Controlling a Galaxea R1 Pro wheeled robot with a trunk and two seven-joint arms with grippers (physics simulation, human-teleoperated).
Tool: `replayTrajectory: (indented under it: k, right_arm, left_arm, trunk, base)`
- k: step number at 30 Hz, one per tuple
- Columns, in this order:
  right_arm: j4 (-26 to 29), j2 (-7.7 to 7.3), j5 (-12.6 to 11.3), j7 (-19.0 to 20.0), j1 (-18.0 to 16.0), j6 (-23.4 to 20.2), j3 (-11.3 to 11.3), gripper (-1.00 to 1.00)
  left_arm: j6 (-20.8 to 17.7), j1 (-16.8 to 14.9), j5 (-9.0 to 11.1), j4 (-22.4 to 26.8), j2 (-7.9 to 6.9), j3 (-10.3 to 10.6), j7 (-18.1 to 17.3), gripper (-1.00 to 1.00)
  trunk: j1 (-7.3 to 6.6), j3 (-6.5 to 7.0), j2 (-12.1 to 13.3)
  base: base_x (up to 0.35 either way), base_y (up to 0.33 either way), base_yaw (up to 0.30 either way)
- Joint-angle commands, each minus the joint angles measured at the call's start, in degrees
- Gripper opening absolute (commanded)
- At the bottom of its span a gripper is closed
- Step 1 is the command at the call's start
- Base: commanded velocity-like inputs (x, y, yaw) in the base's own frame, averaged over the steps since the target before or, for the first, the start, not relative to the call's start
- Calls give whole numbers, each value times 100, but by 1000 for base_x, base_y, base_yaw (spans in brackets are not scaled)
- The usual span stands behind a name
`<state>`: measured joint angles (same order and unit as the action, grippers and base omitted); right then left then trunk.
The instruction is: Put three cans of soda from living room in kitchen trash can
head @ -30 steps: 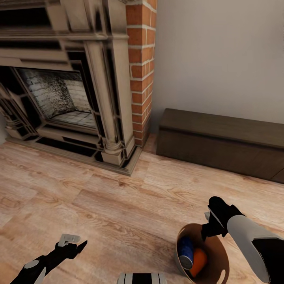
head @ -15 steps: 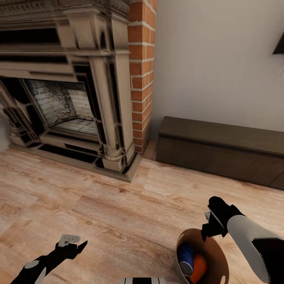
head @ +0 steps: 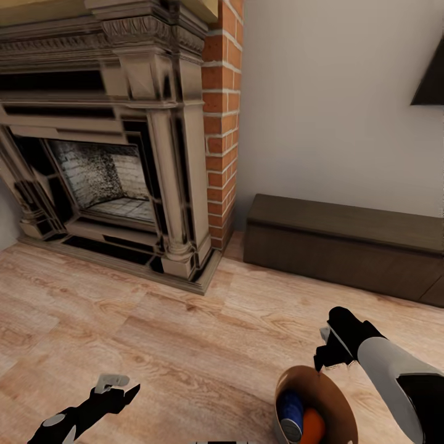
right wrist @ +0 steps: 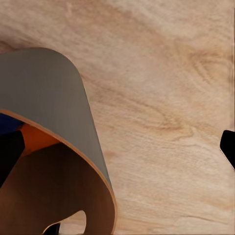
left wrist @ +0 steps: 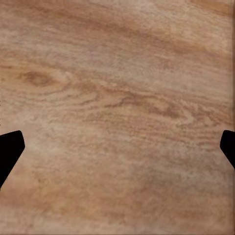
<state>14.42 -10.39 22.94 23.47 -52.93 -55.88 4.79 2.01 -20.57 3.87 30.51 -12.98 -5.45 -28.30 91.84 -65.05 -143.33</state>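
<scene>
**Bin with cans at right arm, living room**

Trash can (head: 290, 385) on wood floor (head: 185, 333), holds blue can (head: 290, 410) and orange can (head: 312, 427). Right end effector (head: 325, 356) at rim, fingers spread, released. Left end effector (head: 120, 390) released, empty. Fireplace (head: 111, 154) and dark bench (head: 339, 240) ahead.

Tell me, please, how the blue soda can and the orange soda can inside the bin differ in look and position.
The blue can is blue with a silver end showing; the orange can shows no end in view. The blue can lies toward the robot's left in the trash can, the orange can toward its right and partly cut off by the picture's edge. Both lean side by side inside the bin.
</scene>
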Motion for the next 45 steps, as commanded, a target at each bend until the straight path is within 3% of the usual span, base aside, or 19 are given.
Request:
replayTrajectory:
  k: [1, 7, 20, 26, 30, 37, 42, 45]
  right_arm:
    - [2, -5, -5, 4, 1, 41, -5, 100]
    - [9, -24, -24, 11, 9, 173, -28, 100]
    - [18, 0, -61, 52, 24, 260, -56, 100]
    - [11, -12, -61, 27, 44, 777, -63, 100]
    - [13, -14, -61, 36, 115, 893, -67, 100]
    - [12, -22, -54, -19, 449, 1723, -486, 100]
    - [19, -29, -53, -40, 605, 2018, -605, 100]
    - [18, -27, -52, -176, 711, 2461, -676, 100]
  left_arm:
    - [0, 0, 0, -4, 1, 0, 0, 100]
    - [1, 0, -7, -16, 7, 0, 0, 100]
    - [-7, 0, -9, -19, 14, 0, 0, 100]
    - [-9, 0, -11, -19, 15, 0, 0, 100]
    - [-10, 0, -15, -19, 15, 0, 0, 100]
    - [-16, 0, -17, -23, 18, 0, 90, 100]
    - [-16, 0, -18, -25, 23, 0, 151, 100]
    - [-16, 0, -18, -23, 24, 0, 163, 100]
  trunk:
    - [-2, 23, 2]
    - [-24, 154, 22]
    - [-309, 388, 544]
    - [-441, 495, 784]
    - [-529, 567, 945]
    - [-683, 693, 1225]
    - [-793, 783, 1426]
    - [-859, 837, 1546]
  base:
    - [0, 0, 0]
    - [0, 0, 0]
    - [0, 0, 0]
    - [0, 0, 0]
    - [0, 0, 0]
    - [0, 0, 0]
    - [0, 0, 0]
    - [0, 0, 0]
